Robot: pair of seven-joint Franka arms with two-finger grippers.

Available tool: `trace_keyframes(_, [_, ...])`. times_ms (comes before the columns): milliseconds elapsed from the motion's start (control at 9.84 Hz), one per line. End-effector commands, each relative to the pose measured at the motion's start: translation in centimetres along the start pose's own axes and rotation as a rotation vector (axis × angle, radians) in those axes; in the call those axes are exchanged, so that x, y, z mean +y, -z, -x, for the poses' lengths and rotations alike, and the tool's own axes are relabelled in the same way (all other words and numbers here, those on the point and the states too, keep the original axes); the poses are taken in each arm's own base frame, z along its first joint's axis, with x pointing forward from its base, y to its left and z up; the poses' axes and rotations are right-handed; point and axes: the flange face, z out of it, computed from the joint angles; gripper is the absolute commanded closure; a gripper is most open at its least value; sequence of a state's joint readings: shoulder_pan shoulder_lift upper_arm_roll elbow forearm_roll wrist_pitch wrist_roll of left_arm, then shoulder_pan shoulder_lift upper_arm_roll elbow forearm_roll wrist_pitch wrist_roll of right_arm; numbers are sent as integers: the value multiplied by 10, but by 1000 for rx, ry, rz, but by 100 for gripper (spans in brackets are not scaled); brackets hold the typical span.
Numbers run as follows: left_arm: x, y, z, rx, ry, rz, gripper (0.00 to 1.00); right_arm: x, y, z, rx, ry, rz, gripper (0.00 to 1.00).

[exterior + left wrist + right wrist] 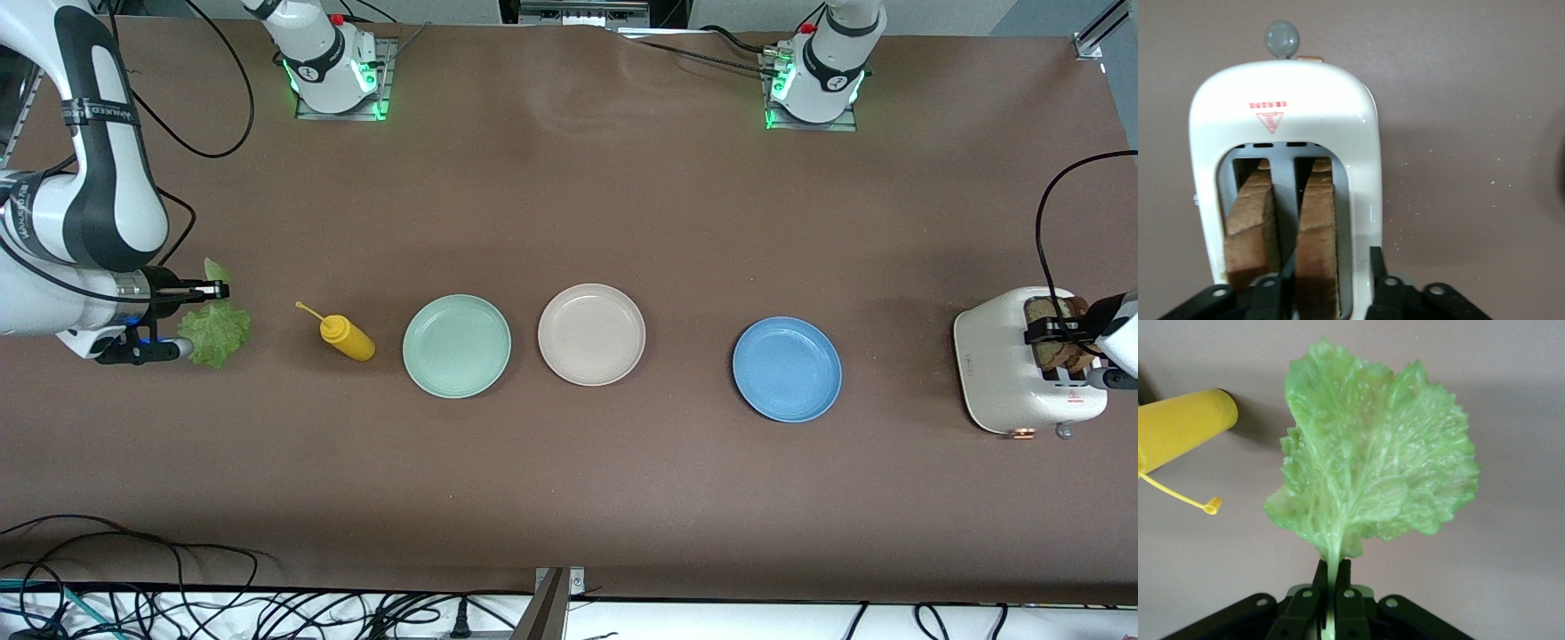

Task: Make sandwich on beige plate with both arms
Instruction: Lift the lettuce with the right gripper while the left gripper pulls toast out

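Note:
Two brown bread slices (1317, 227) stand upright in the slots of a white toaster (1005, 373) at the left arm's end of the table. My left gripper (1325, 273) hangs over the toaster, open, astride one slice. One finger (1271, 287) sits in the gap between the slices. The other finger (1376, 267) stands clear of the bread over the toaster's white edge. My right gripper (1333, 570) is shut on the stem of a ruffled green lettuce leaf (1371, 453), at the right arm's end of the table. The beige plate (591, 334) lies bare mid-table.
A yellow squeeze bottle (348, 338) lies between the lettuce and a mint-green plate (456, 345). A blue plate (787, 369) lies between the beige plate and the toaster. My left arm's black cable (1049, 231) loops up above the toaster.

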State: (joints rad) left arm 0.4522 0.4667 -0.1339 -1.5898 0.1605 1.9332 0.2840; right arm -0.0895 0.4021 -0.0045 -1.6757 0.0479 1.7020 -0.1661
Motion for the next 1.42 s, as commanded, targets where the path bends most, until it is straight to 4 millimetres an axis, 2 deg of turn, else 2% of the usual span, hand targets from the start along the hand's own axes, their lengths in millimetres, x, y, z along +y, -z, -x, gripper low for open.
trace_keyframes(0, [-7,9,4,-13,-17,-24,100,18,12,-1,15,13,-47,100])
trace_keyframes(305, [-6,26,6,8,-10,-38,100,18,19,-2,30,12,-53,100])
trace_keyframes(406, [-4,38,10,13,-8,-42,100,17,21,-2,34,14,-52,100])
trace_keyframes(508, [-1,50,14,7,-9,-44,100,17,32,-3,54,12,-50,100])
trace_keyframes(813, [24,90,25,2,-37,-59,100,14,50,-4,73,16,-45,100])
trace_keyframes(1016, [63,104,20,1,-92,-68,100,8,59,-6,88,20,-40,100])
trace_keyframes(1118, [75,120,19,8,-108,-81,100,3,66,-5,86,5,-41,100])
trace_keyframes(1219, [99,133,16,-5,-140,-82,100,-3,70,-4,86,-4,-43,100])
trace_keyframes(1321, [122,136,16,-24,-173,-84,100,-14,74,0,79,-6,-58,100])
